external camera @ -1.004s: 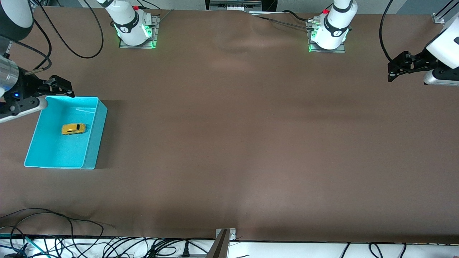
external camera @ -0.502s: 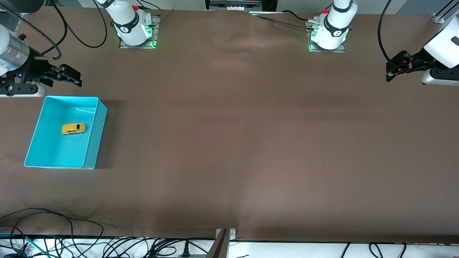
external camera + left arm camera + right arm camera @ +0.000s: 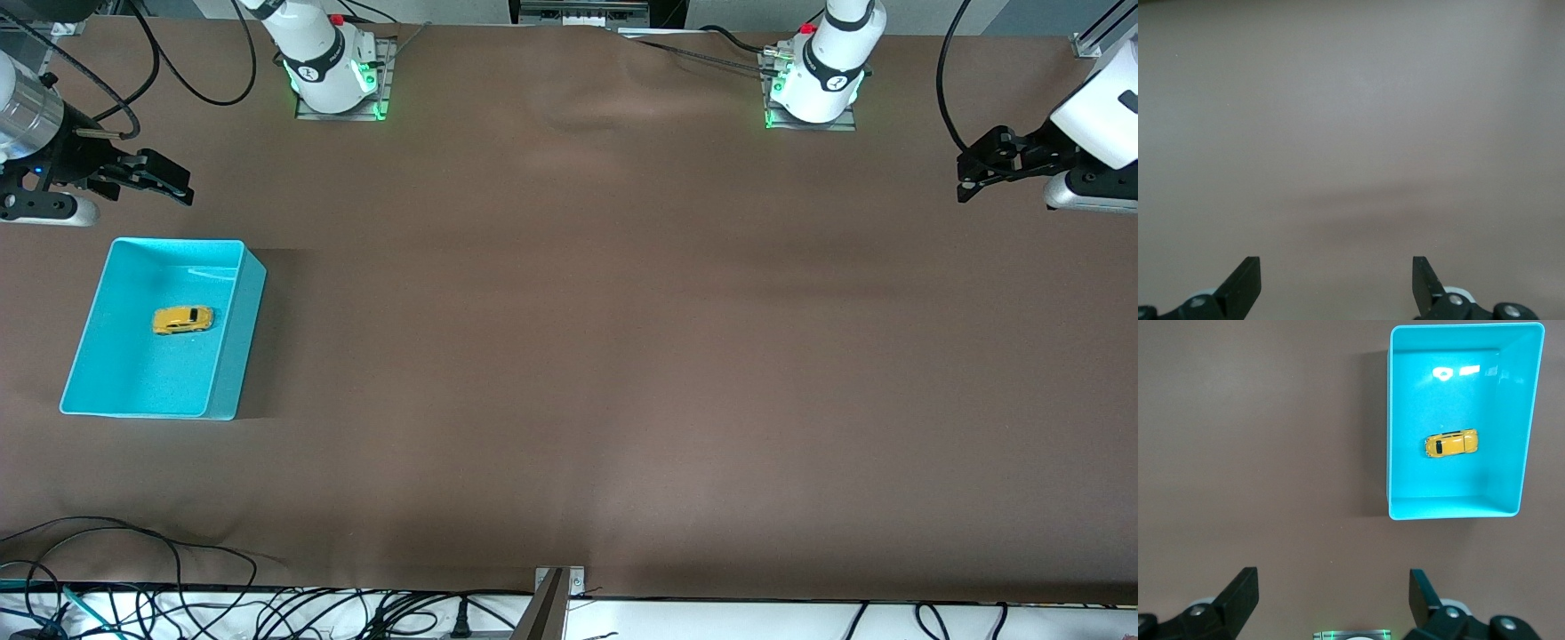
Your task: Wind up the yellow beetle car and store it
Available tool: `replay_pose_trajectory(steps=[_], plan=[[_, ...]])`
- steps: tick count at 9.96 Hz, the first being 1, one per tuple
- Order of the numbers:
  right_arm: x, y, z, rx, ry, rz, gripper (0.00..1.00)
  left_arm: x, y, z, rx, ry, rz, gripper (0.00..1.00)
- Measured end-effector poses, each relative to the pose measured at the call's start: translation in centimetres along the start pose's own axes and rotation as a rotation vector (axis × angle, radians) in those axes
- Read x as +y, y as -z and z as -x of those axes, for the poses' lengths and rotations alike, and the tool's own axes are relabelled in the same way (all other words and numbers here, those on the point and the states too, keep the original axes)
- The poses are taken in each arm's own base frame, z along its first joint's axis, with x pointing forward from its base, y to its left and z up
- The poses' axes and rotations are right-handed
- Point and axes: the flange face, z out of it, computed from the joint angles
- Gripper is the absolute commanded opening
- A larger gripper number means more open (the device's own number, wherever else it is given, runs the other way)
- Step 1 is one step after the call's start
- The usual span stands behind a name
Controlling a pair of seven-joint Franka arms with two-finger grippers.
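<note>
Yellow beetle car (image 3: 182,319) unmoved in bin (image 3: 229,356); right hand (image 3: 164,182) has withdrawn.

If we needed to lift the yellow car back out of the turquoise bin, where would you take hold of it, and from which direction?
Grip the yellow beetle car across its two long flanks, coming straight down from above. It sits on its wheels on the floor of the turquoise bin, apart from every wall, so the walls probably block a sideways approach. The open right gripper, now over bare table beside the bin, seems best placed.
</note>
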Motion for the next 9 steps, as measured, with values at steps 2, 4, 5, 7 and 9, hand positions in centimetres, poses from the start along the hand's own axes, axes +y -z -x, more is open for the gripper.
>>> replay_pose_trajectory(steps=[2,4,5,7,9], plan=[[-0.5,0.1,0.0,0.009,0.014,0.001,1.00,0.0,0.0,0.0,0.000,0.000,0.000,1.00],[-1.9,0.5,0.2,0.020,0.068,0.004,1.00,0.0,0.0,0.0,-0.003,0.000,0.000,1.00],[-3.1,0.7,0.4,0.026,0.090,0.008,1.00,0.0,-0.1,0.1,-0.009,0.000,0.000,1.00],[-4.1,1.0,0.7,0.033,0.108,0.011,1.00,0.0,-0.1,0.2,-0.015,0.000,0.000,1.00],[-4.0,1.1,0.7,0.037,0.106,0.011,1.00,0.1,-0.1,0.2,-0.017,-0.002,0.000,1.00]])
